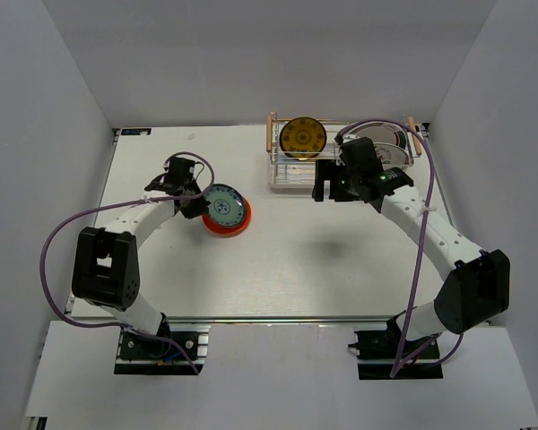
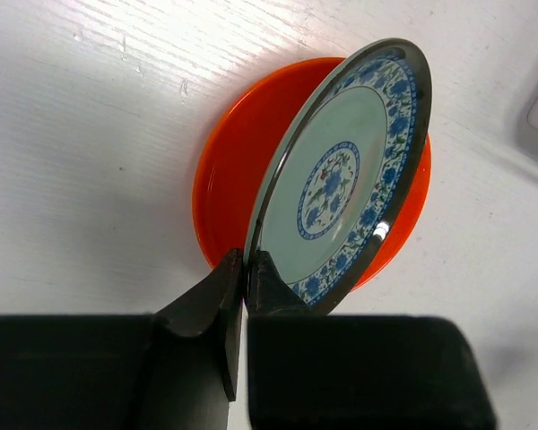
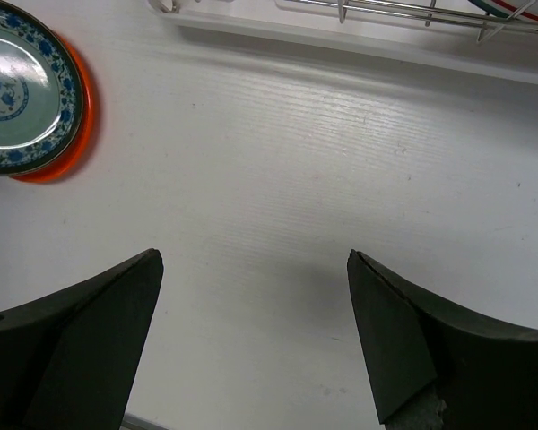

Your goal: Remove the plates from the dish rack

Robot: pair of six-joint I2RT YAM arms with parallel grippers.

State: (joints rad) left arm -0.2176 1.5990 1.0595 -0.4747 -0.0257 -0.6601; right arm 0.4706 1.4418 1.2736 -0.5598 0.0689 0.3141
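Left gripper (image 2: 245, 269) clenched on rim of blue plate (image 2: 336, 188), held tilted over orange plate (image 2: 229, 179), left of centre. Right gripper (image 3: 254, 260) spread wide, empty, just near of rack (image 1: 291, 184) at far right. Yellow plate (image 1: 303, 137) and white plates (image 1: 390, 154) stand in it.

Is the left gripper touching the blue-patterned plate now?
Touching. The left wrist view shows the left gripper closed on the rim of the blue-patterned plate, pinching it from both sides.

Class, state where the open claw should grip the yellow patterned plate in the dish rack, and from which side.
Probably its free upper rim, from above: the yellow patterned plate stands on edge in the dish rack.
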